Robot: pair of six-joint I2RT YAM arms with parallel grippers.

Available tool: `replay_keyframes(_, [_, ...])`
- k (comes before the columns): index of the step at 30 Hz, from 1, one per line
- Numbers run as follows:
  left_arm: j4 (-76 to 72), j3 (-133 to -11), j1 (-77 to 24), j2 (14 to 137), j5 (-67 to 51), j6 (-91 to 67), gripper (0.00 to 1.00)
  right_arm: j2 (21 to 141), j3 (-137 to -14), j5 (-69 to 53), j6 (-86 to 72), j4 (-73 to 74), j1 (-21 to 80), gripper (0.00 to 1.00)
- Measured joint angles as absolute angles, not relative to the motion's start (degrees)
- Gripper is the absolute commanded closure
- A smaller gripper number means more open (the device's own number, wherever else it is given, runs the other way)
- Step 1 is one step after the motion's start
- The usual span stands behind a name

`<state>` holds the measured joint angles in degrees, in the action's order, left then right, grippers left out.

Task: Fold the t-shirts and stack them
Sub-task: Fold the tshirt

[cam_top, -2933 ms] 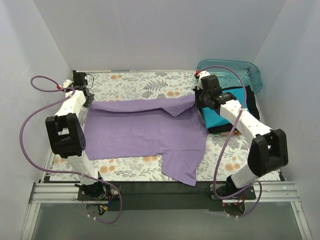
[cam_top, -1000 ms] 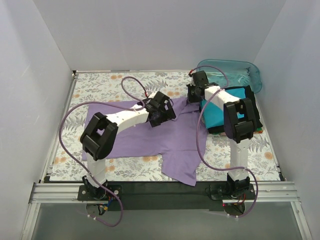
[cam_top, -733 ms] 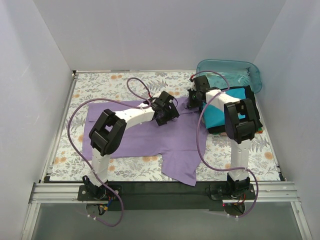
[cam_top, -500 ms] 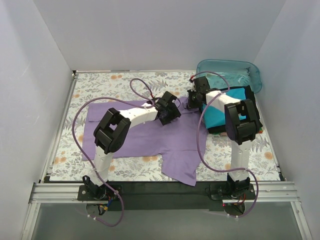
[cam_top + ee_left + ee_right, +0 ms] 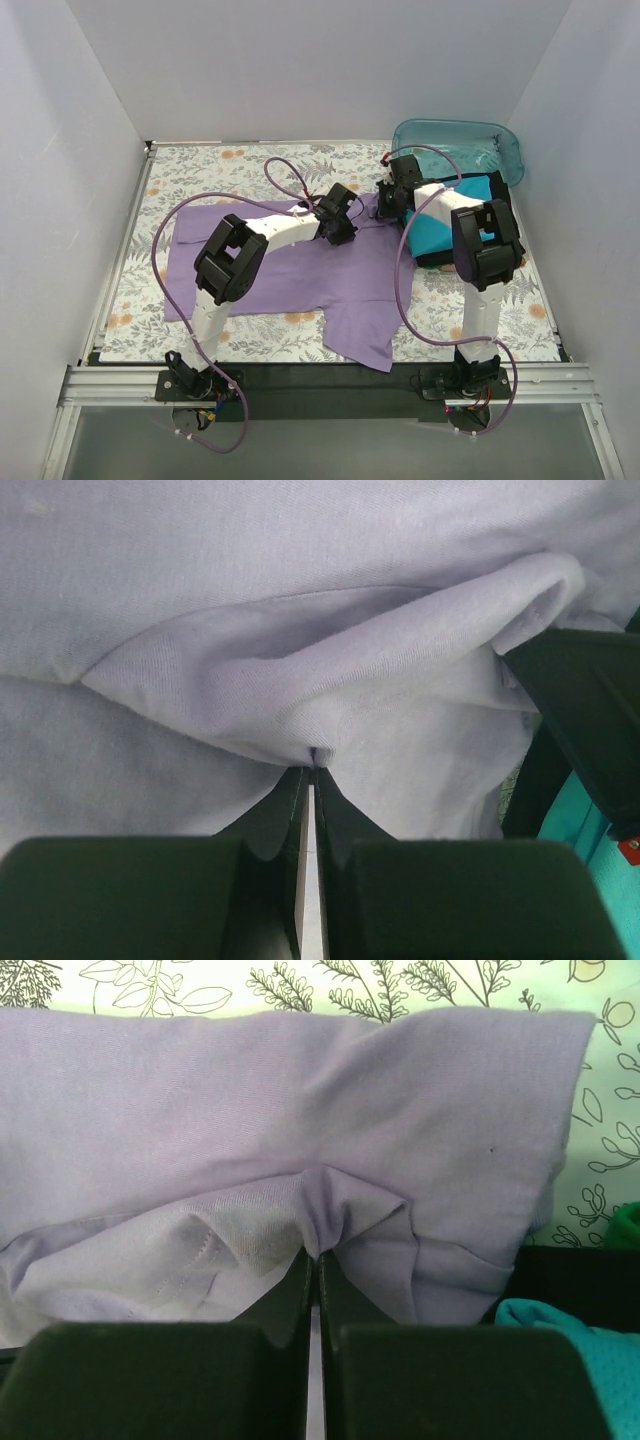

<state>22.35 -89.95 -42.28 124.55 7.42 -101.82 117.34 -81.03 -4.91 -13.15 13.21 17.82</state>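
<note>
Toward 1 o'clock, left gripper (image 5: 312,768), right gripper (image 5: 318,1258) both clamped on lavender t-shirt (image 5: 285,268); soft, limp, take by edges.

Your purple shirt (image 5: 290,265) lies spread across the middle of the table: plain, short-sleeved, mostly flat. One sleeve (image 5: 362,335) juts toward the near edge. The far edge is doubled over onto the body as a narrow band. At the far right corner the cloth is gathered into raised creases. Your left gripper (image 5: 311,770) and right gripper (image 5: 318,1258) each pinch a fold there, fingers closed. Just right of it sits the folded stack. The teal shirt (image 5: 432,238) is on top, rectangular. The black shirt (image 5: 505,193) lies beneath, showing along the right side.
</note>
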Motion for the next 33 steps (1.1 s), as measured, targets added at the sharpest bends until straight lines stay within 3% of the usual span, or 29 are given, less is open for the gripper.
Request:
replay_keyframes(17, [22.65, -82.19, -43.07, 116.29, 7.33, -101.73, 1.00, 99.72, -66.26, -7.46, -12.91, 13.13, 18.17, 0.99])
replay_keyframes(33, [22.33, -74.30, -43.09, 110.87, 4.91, -100.77, 1.00, 90.43, -56.66, -6.52, -13.80, 16.49, 19.27, 0.99])
